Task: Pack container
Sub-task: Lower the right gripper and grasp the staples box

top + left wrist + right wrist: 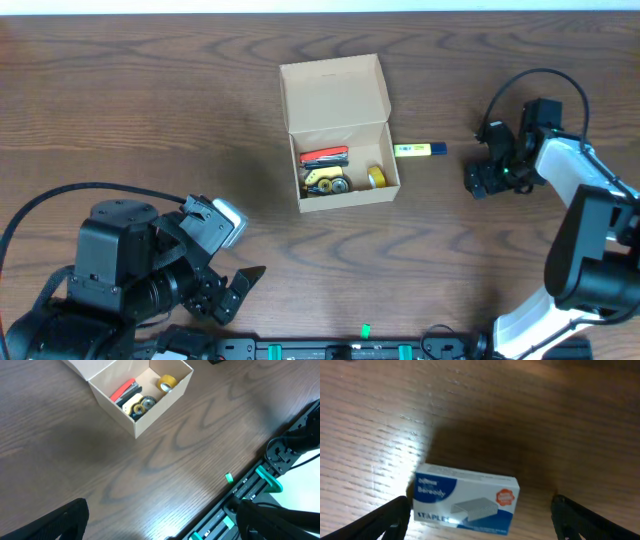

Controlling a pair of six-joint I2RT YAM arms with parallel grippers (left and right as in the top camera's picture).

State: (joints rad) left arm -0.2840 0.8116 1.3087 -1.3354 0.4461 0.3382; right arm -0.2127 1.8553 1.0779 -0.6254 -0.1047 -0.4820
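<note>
Right end effector [480, 506], fingers apart astride the staple box [465, 502], may skew it if closure lands off-centre.

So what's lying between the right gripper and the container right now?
One yellow-and-blue marker, lying close beside the container; the rest of the stretch up to the right gripper is bare. The overhead view shows it.
</note>
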